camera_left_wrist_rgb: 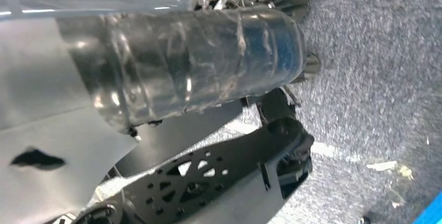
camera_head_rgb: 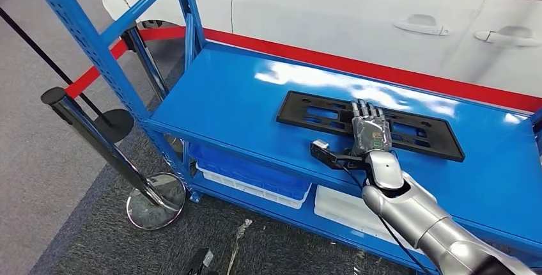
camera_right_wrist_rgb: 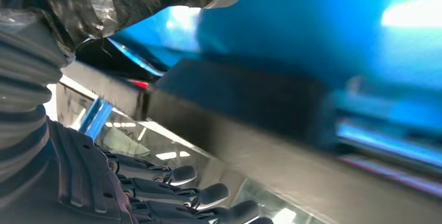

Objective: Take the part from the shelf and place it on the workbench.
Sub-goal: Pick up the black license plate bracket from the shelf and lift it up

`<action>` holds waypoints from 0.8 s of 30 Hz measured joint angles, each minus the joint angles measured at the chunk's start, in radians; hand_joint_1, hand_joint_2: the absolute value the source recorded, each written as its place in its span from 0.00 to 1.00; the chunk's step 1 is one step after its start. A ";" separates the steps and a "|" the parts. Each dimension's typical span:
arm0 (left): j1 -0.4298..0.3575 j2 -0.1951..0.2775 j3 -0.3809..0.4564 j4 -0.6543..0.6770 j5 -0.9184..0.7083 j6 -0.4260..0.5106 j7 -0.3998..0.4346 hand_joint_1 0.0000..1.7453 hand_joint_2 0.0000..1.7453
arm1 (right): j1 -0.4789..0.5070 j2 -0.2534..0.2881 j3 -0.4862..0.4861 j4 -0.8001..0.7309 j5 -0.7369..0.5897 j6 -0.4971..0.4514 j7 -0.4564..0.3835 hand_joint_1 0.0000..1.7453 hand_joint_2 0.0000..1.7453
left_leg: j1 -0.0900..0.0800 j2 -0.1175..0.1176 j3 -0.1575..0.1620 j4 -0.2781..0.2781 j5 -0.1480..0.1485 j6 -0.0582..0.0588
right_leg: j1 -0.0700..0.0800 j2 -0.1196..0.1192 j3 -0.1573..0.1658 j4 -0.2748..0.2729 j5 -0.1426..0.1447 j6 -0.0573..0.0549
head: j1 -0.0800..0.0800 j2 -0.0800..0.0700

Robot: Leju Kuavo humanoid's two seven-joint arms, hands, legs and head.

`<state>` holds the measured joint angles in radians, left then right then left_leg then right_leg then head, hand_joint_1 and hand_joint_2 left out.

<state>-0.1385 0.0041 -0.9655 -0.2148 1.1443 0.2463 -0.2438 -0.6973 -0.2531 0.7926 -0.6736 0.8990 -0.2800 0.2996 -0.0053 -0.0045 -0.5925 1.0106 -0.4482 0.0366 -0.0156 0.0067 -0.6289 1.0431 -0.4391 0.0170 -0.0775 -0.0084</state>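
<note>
The part [camera_head_rgb: 317, 112] is a long flat black plate with cut-outs, lying on the top level of the blue shelf [camera_head_rgb: 236, 93]. My right hand [camera_head_rgb: 371, 133] reaches over its near edge, palm down, fingers stretched flat across its middle. In the right wrist view the part [camera_right_wrist_rgb: 234, 104] is a blurred dark bar between the taped thumb [camera_right_wrist_rgb: 104, 0] and the dark fingers [camera_right_wrist_rgb: 172, 182], with a gap on the fingers' side. My left hand [camera_left_wrist_rgb: 187, 62] hangs over grey carpet, its taped cover hiding how the fingers lie.
A white car [camera_head_rgb: 358, 13] stands close behind the shelf, past a red strip [camera_head_rgb: 383, 70]. A blue upright [camera_head_rgb: 83, 38] and a chrome barrier post [camera_head_rgb: 102, 141] stand at the left. White bins [camera_head_rgb: 255, 188] sit on the lower level.
</note>
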 joint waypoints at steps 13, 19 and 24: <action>0.007 0.001 0.001 0.000 0.000 0.002 0.002 0.00 0.00 | 0.023 -0.001 -0.022 0.032 -0.044 0.027 -0.078 1.00 1.00 | 0.005 -0.001 -0.010 0.031 -0.017 -0.018 | -0.012 0.001 -0.001 0.024 -0.016 0.010 | 0.006 0.000; 0.010 0.001 0.001 0.000 -0.005 -0.003 0.000 0.00 0.25 | 0.022 0.004 -0.023 0.037 -0.049 0.027 -0.090 1.00 1.00 | 0.010 0.000 -0.090 0.210 -0.116 -0.040 | -0.013 -0.005 0.000 0.021 -0.013 -0.020 | -0.003 0.000; 0.011 0.001 0.002 0.000 -0.004 -0.013 -0.013 0.00 1.00 | 0.018 0.004 -0.022 0.042 -0.009 0.042 -0.089 1.00 1.00 | 0.009 0.000 -0.078 0.194 -0.061 -0.028 | -0.007 -0.006 0.005 0.021 -0.013 -0.021 | -0.003 0.000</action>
<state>-0.1274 0.0051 -0.9638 -0.2148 1.1399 0.2332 -0.2570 -0.6793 -0.2489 0.7706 -0.6315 0.8899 -0.2377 0.2101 0.0037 -0.0046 -0.6709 1.2042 -0.5096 0.0085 -0.0223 0.0008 -0.6242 1.0642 -0.4523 -0.0043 -0.0809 -0.0084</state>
